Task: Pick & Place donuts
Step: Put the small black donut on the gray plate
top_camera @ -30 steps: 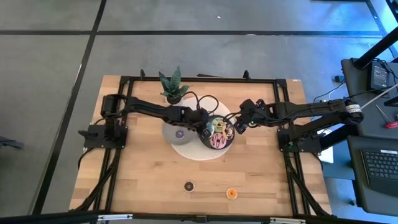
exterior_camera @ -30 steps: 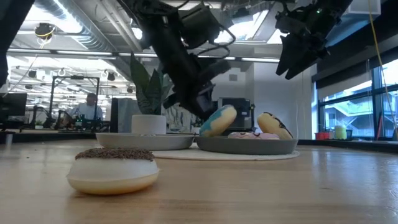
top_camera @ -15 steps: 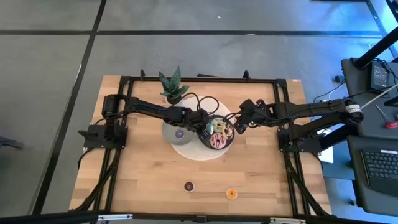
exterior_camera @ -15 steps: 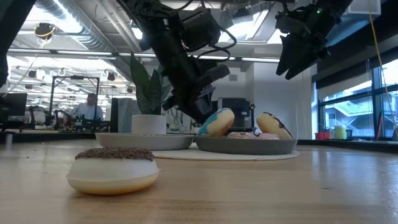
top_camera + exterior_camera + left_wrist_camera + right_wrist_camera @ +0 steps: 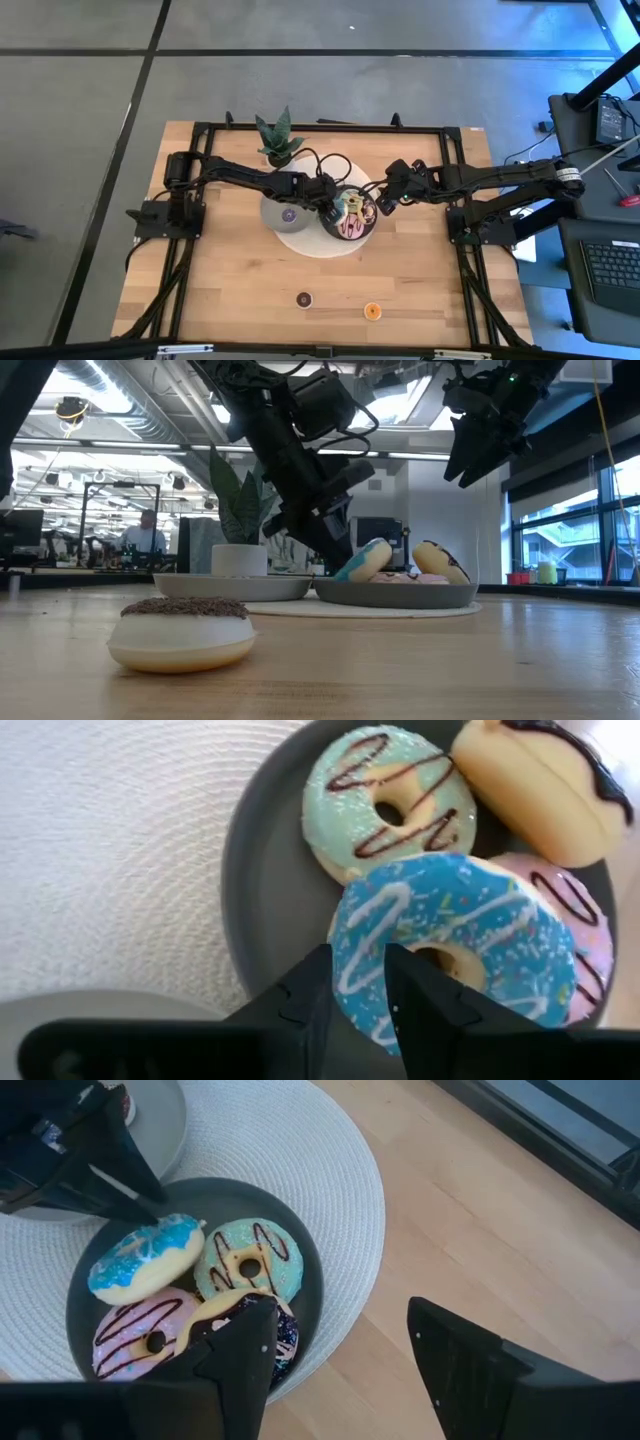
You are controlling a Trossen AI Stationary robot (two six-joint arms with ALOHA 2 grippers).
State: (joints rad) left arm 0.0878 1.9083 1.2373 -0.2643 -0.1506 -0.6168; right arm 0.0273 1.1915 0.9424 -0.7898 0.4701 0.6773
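My left gripper is letting go of a blue-iced donut over the dark plate. The plate also holds a pale green donut, a pink donut and a cream donut with dark icing. My right gripper hangs open and empty above the plate's right side; it also shows in the low view. A purple donut lies on the light grey plate. A brown donut and an orange donut lie on the table near its front edge. My left gripper has the blue donut's outer rim between its two fingers, on the side toward the table's left. The fingers slant down from the left and above. The donut is tilted in the plate, its other side resting on the pink donut.
Both plates stand on a round white woven mat at the table's middle. A potted plant stands behind them at the far edge. The brown donut sits close in the low view. Bare wood lies around the mat.
My left gripper has stayed almost still at the blue donut. The donut has sunk from a steep tilt above the plate's rim to lie lower, against the other donuts.
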